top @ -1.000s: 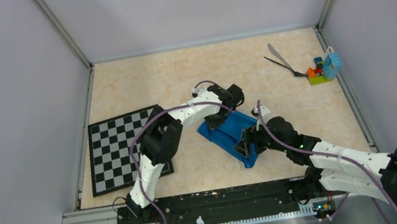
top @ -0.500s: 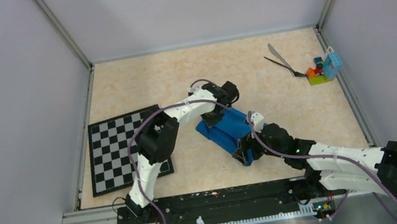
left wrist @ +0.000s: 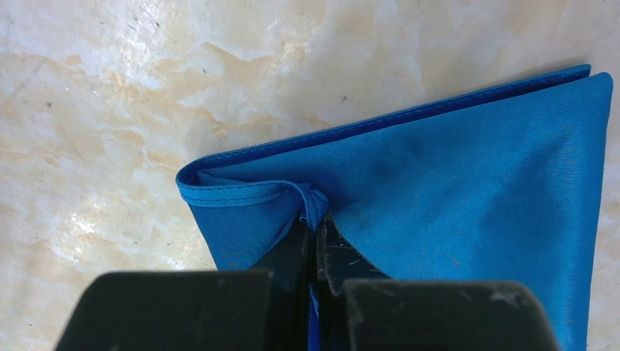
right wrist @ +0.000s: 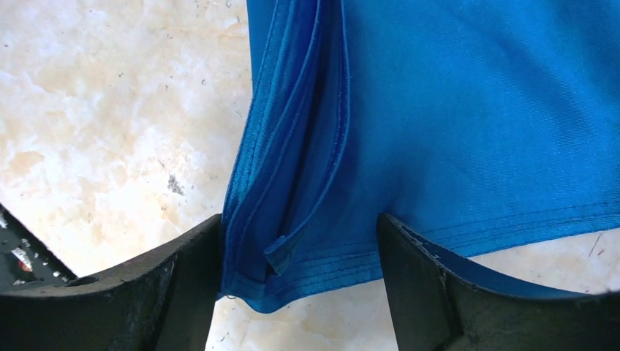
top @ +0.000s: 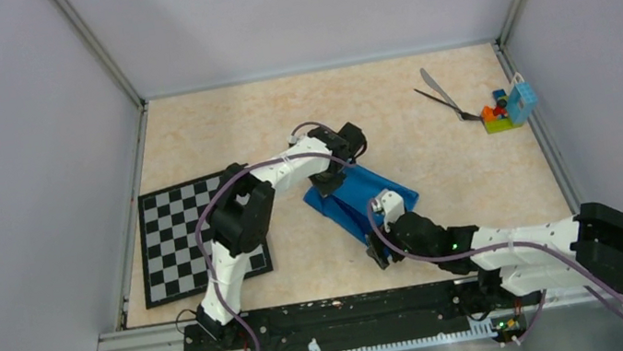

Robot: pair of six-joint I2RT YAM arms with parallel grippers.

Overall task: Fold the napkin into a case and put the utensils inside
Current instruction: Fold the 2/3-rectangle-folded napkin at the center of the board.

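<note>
Table (top: 218, 134): marbled top. Napkin (top: 367, 197): folded, mid-table, long axis far-left to near-right. Left gripper (top: 329, 184): clamped on napkin's far-left corner. Right gripper (top: 380, 244): jaws spread, straddling near end, nearer for next pinch. Utensils (top: 440, 93): far-right corner, well apart from napkin.

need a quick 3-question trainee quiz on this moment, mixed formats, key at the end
1. True or false: the utensils already lie inside the napkin.
2. Which gripper is pinching the napkin? A) left gripper B) right gripper C) both
3. Fill in: the utensils lie beside the ____ at the far right of the table.
Key: 1 false, they lie bare on the table. 2 A, the right gripper's jaws stand open around the napkin's folded end. 3 toy blocks.
</note>
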